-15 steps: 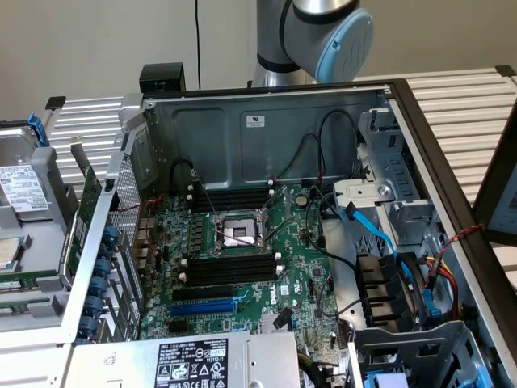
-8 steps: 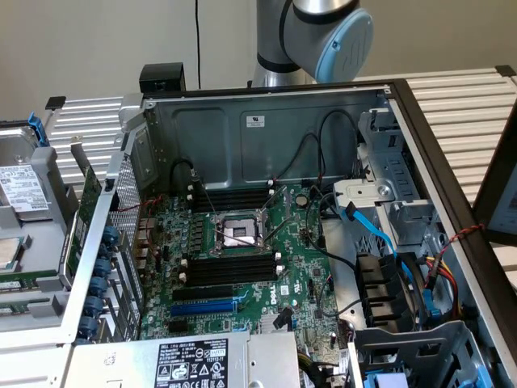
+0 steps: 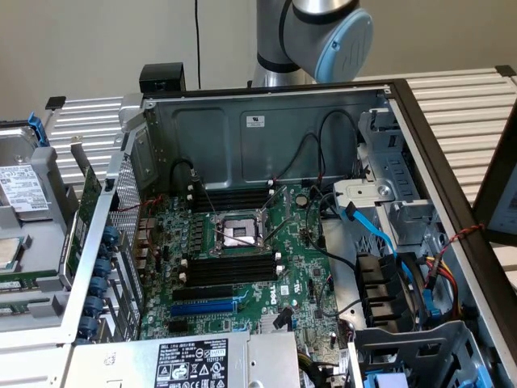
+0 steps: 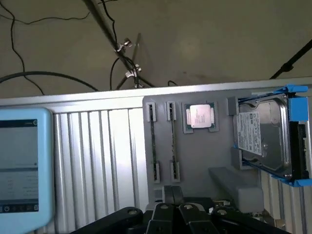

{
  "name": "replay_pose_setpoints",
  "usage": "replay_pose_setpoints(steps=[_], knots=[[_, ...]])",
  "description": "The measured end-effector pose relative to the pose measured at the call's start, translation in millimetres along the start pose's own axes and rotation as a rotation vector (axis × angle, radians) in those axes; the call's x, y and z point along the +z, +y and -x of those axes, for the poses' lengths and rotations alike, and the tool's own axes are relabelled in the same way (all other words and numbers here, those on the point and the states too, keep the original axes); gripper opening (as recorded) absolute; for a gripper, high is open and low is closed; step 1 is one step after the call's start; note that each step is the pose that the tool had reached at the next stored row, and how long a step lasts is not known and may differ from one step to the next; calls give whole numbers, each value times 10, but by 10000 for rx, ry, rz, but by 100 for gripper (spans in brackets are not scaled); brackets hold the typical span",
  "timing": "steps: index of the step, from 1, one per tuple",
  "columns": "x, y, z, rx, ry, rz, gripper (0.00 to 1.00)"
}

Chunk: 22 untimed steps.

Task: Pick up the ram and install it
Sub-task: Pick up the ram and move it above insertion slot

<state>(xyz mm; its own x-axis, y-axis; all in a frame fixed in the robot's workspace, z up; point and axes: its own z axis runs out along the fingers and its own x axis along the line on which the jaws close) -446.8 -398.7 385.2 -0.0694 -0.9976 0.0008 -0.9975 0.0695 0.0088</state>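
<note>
Black end effector [image 4: 173, 207], closed, near ram [image 4: 174, 142]

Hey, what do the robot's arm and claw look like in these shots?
The arm is a silver-grey metal tube with a rounded joint closed by a light blue round cap. The claw is black, built of angular linkage pieces with round pivot bolts.
</note>
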Motion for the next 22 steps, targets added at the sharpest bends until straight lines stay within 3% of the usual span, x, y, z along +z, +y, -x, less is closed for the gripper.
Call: replay_pose_setpoints(steps=[2,9,11,12,14,15,22], knots=[[-1,-1,0,-143,29,-71,11],[12,0,0,-148,28,-75,11],[24,-1,0,-158,29,-75,17],[33,0,0,-169,30,-74,30],[62,0,0,-204,29,-74,30],[79,-1,0,-232,30,-73,36],[208,-2,0,-457,31,-74,36]])
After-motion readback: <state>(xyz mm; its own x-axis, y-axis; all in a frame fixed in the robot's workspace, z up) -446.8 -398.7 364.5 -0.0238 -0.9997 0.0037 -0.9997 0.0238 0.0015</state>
